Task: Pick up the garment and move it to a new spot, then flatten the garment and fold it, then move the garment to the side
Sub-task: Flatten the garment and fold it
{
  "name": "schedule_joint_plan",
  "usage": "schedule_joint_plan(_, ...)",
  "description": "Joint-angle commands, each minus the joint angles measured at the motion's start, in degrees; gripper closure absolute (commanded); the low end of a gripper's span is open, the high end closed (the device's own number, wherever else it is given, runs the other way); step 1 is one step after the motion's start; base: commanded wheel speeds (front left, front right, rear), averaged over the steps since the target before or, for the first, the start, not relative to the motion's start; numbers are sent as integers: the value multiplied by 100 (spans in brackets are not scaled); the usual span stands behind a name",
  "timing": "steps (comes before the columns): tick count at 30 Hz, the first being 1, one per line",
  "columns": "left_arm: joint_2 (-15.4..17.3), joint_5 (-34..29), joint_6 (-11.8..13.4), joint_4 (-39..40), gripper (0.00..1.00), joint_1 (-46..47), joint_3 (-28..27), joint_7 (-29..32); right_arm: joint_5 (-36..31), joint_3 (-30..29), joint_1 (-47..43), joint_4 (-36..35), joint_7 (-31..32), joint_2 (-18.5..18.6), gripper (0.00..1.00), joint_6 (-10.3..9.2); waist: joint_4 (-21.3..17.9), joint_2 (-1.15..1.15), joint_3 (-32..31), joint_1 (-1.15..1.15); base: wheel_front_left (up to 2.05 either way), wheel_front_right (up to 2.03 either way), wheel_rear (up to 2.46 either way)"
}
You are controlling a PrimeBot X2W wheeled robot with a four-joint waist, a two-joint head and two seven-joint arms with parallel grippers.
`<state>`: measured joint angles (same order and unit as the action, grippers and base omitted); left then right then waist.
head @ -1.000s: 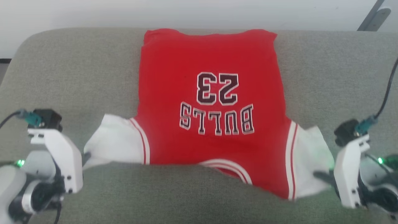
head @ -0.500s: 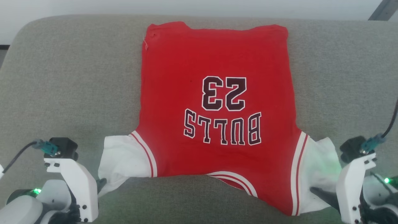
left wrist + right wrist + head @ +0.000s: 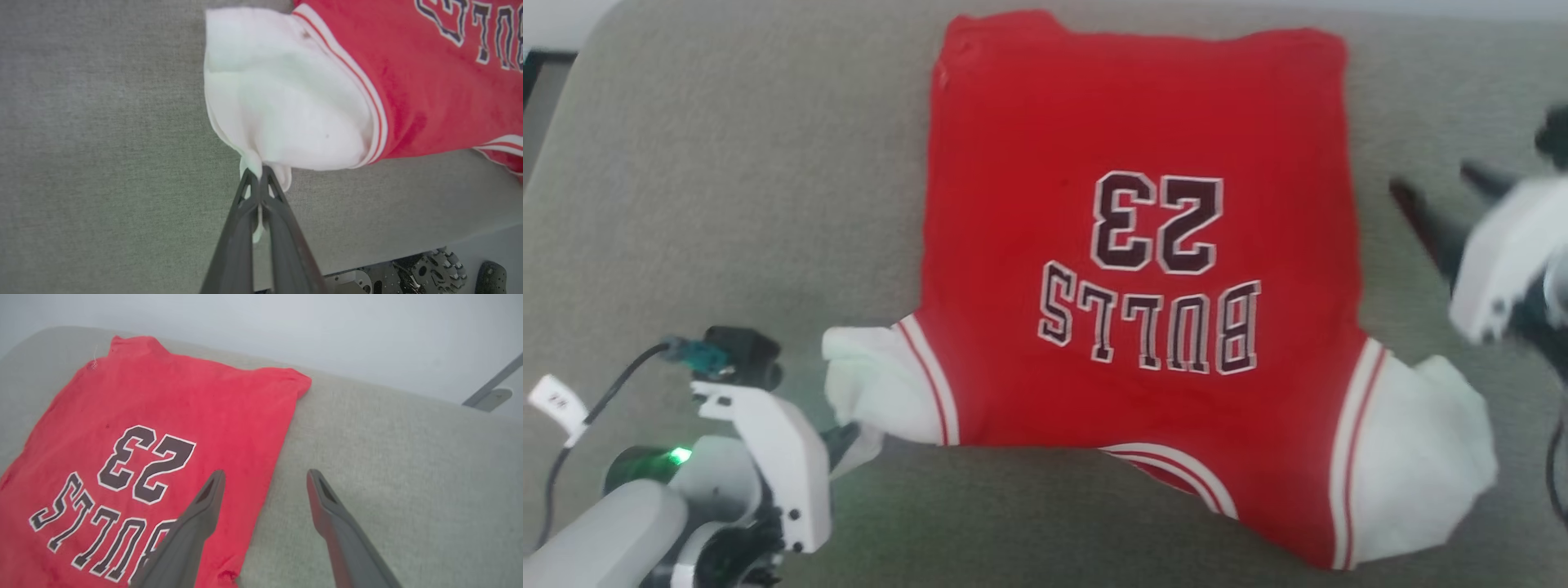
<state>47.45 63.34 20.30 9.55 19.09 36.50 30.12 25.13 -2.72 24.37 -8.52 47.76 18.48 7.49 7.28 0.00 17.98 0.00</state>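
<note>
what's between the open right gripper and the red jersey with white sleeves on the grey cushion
Nothing visible. The right gripper hangs open beside the red sports jersey, at its right edge, with just bare grey fabric cushion between them. The left gripper is shut on the jersey's white sleeve.

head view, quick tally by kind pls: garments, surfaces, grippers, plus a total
red jersey-style garment with white sleeves: 1
grey fabric-covered surface: 1
robot grippers: 2 (left gripper, jaws shut on a white sleeve; right gripper, jaws open)
total: 4
</note>
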Motion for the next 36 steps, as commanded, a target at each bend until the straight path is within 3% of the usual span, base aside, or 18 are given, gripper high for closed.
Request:
schedule_joint_plan(1, -107, -84, -88, -47, 100, 154, 45, -44, -269, 113, 455, 339, -293, 13, 0, 1, 187, 0, 195, 0, 0, 0, 0)
schedule_joint_plan(10, -599, -304, -481, -309, 100, 731, 306, -83, -961, 84, 2428, 2828, -1040, 169, 0, 1, 791, 0, 677, 0, 0, 0, 0)
schedule_joint_plan(11, -707, -342, -569, -384, 100, 844, 354, -104, -1075, 85, 2764, 3386, -976, 241, 0, 0, 931, 0, 786, 0, 0, 0, 0)
schedule_joint_plan(15, -924, -382, -744, -561, 100, 1013, 442, -156, -1319, -103, 3308, 4349, -721, 295, 0, 0, 1170, 0, 987, 0, 0, 0, 0)
schedule_joint_plan(23, -1262, -399, -993, -922, 100, 1242, 570, -224, -1527, -432, 3805, 5867, -283, 197, 0, 1, 1466, 0, 1223, 0, 0, 0, 0)
schedule_joint_plan(24, -1279, -388, -1013, -975, 100, 1253, 572, -231, -1555, -422, 3821, 6019, -229, 160, 3, 3, 1474, 0, 1227, 0, 0, 0, 0)
schedule_joint_plan(25, -1297, -387, -1034, -1024, 100, 1269, 579, -244, -1621, -317, 3830, 6108, -216, 149, 100, 3, 1478, 0, 1232, 0, 0, 0, 0)
schedule_joint_plan(30, -1276, -363, -1057, -1254, 100, 1256, 534, -297, -1758, 24, 3853, 6359, -331, 337, 100, -1, 1342, 0, 1117, 0, 0, 0, 0)
schedule_joint_plan(36, -1077, -352, -956, -1334, 100, 1144, 413, -338, -1311, 809, 3705, 6114, -289, 313, 100, 0, 928, 0, 802, 0, 0, 0, 0)
